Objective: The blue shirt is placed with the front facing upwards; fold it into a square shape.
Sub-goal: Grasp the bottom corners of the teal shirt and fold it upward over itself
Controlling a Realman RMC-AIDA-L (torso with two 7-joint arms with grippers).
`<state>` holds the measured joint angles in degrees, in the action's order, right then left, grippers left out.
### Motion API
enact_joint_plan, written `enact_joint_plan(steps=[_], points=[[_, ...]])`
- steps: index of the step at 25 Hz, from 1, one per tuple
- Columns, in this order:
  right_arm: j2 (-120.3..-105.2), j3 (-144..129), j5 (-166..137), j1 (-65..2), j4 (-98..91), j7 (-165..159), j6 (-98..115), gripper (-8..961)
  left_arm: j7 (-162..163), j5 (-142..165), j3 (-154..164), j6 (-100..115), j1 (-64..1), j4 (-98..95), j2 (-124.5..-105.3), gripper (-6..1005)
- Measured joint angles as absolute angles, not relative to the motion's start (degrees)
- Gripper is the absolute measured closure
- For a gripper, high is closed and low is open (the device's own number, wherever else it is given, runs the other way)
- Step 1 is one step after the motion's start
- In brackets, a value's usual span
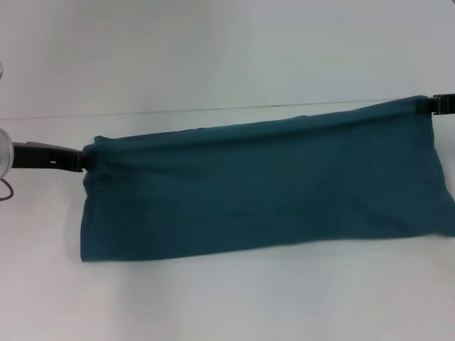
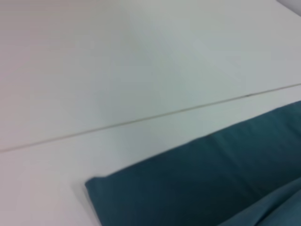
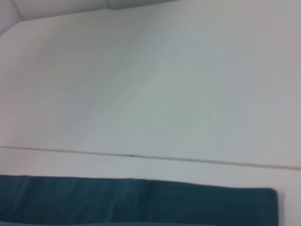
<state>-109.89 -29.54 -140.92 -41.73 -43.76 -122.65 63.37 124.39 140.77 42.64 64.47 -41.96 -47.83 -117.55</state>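
The blue shirt (image 1: 263, 188) is a long dark teal band stretched across the white table (image 1: 227, 50) in the head view, with no lettering showing. My left gripper (image 1: 82, 160) is shut on its upper left corner. At the far right, my right gripper (image 1: 431, 105) is shut on the upper right corner, which sits higher in the picture. The cloth's top edge runs taut between the two grippers. The left wrist view shows a corner of the shirt (image 2: 211, 183) on the table. A straight edge of the shirt (image 3: 131, 200) shows in the right wrist view.
A thin dark seam (image 1: 213, 110) crosses the white table behind the shirt, seam (image 2: 141, 118) and seam (image 3: 141, 156) in the wrist views. A reddish cable (image 1: 6, 190) hangs by the left arm at the frame edge. Bare tabletop lies in front of the shirt.
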Motion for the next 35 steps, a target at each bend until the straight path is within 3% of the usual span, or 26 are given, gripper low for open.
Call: enact_joint_plan(steps=[8,24,35], points=[[-110.32,-33.3,-141.0,-42.9,-42.1,-123.3,56.5,844,124.3,140.9,46.4,57.1,-43.0,-45.6,-118.42,927],[-110.63,-35.5,-140.9,-45.3,-37.2,-123.0,46.9,823,122.1,140.9,47.7,49.3,-45.2,-42.1,-118.08,927],[-111.77,-36.5,-140.8,-45.9,-34.4,-122.7,42.0,809,117.9,140.4,47.8,42.5,-45.5,-39.4,-119.56,927]])
